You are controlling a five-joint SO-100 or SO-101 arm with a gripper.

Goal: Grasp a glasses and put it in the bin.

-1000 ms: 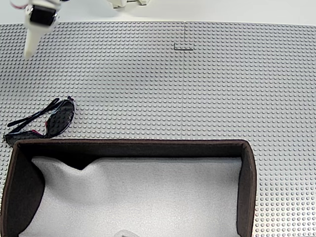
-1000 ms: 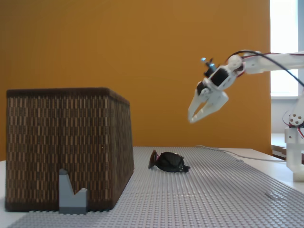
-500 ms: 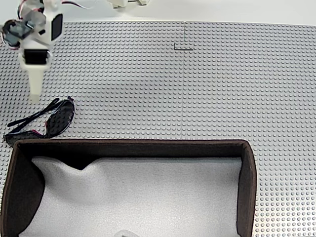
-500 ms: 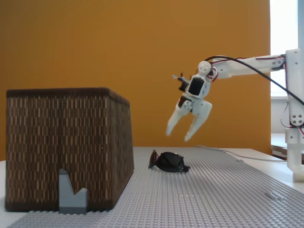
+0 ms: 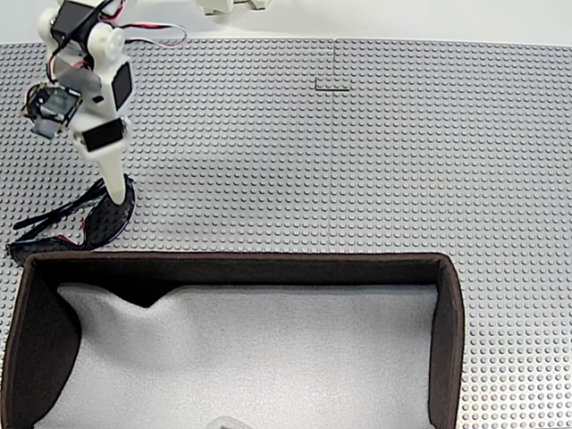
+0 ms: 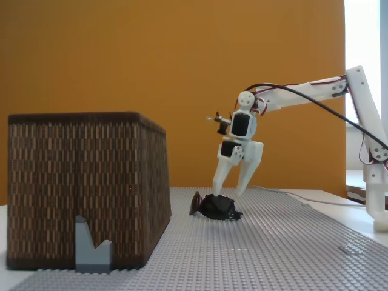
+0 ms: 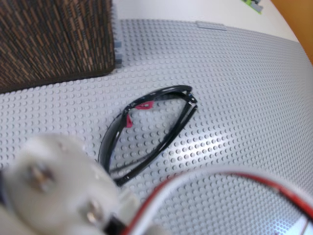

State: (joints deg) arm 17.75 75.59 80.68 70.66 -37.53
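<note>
Black wraparound glasses (image 5: 96, 229) lie folded on the grey plate, just beyond the bin's far left corner in a fixed view. From the side, the glasses (image 6: 217, 208) rest a little way off the bin (image 6: 85, 182). My white gripper (image 6: 227, 190) hangs open right above them, its fingertips (image 6: 216, 185) almost at the frame, with nothing held. From above, the gripper (image 5: 115, 191) overlaps the lens nearest the arm. The wrist view has the glasses (image 7: 146, 128), with red nose accents, and the bin's woven wall (image 7: 54, 39). The bin's dark rim (image 5: 232, 259) surrounds a pale lining.
A grey studded baseplate (image 5: 357, 161) covers the table. A small grey brick piece (image 6: 92, 248) leans at the bin's near wall. A dark L-shaped mark (image 5: 332, 87) sits on the plate's far side. The arm's base (image 6: 379, 200) stands at the right, before an orange wall.
The gripper has come down and swung toward the bin, from high above the plate to just over the glasses, opening on the way. The glasses have not moved.
</note>
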